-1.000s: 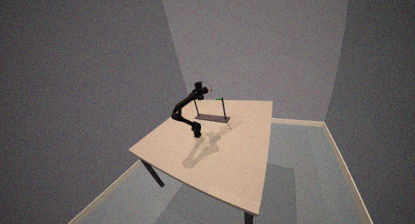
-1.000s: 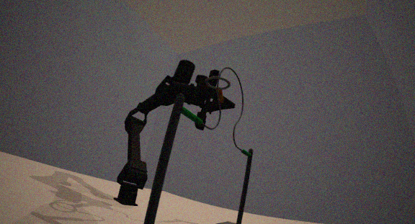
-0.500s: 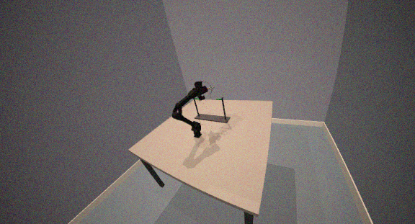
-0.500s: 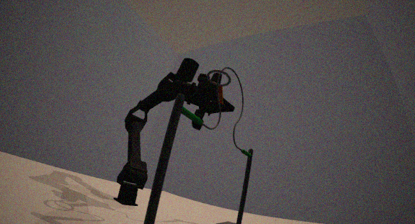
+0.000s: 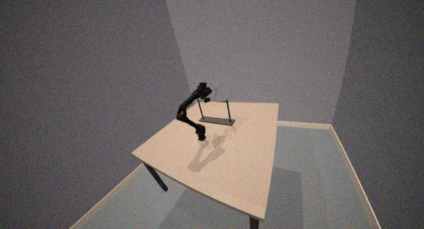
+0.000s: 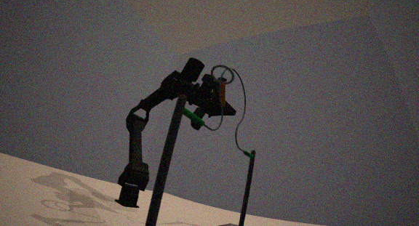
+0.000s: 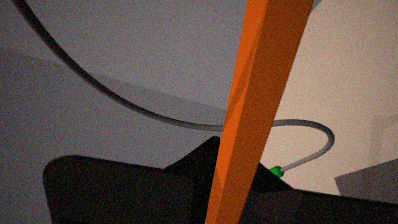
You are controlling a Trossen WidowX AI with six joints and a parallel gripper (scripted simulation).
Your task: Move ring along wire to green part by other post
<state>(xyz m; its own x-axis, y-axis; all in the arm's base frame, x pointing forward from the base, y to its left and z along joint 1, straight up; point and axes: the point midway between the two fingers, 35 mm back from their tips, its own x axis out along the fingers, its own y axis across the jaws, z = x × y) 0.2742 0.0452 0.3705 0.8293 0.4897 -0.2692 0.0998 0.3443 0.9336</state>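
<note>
My gripper (image 6: 219, 99) (image 5: 207, 94) is shut on the orange handle (image 6: 222, 90) (image 7: 255, 110), high above the table. The handle points up, and the grey ring (image 6: 222, 74) sits at its top around the thin grey wire (image 6: 243, 99) (image 7: 105, 90), near the top of the wire's arch. The near post (image 6: 165, 161) (image 5: 200, 109) carries a green part (image 6: 193, 118). The far post (image 6: 247, 188) (image 5: 229, 112) carries a short green part (image 6: 248, 154) (image 5: 224, 101), which also shows in the wrist view (image 7: 276, 171). Whether the ring touches the wire I cannot tell.
The two posts stand on a dark base plate (image 5: 217, 121) near the back of the beige table (image 5: 235, 167). The arm's base (image 5: 201, 132) (image 6: 132, 187) stands in front of the plate. Grey walls surround the table.
</note>
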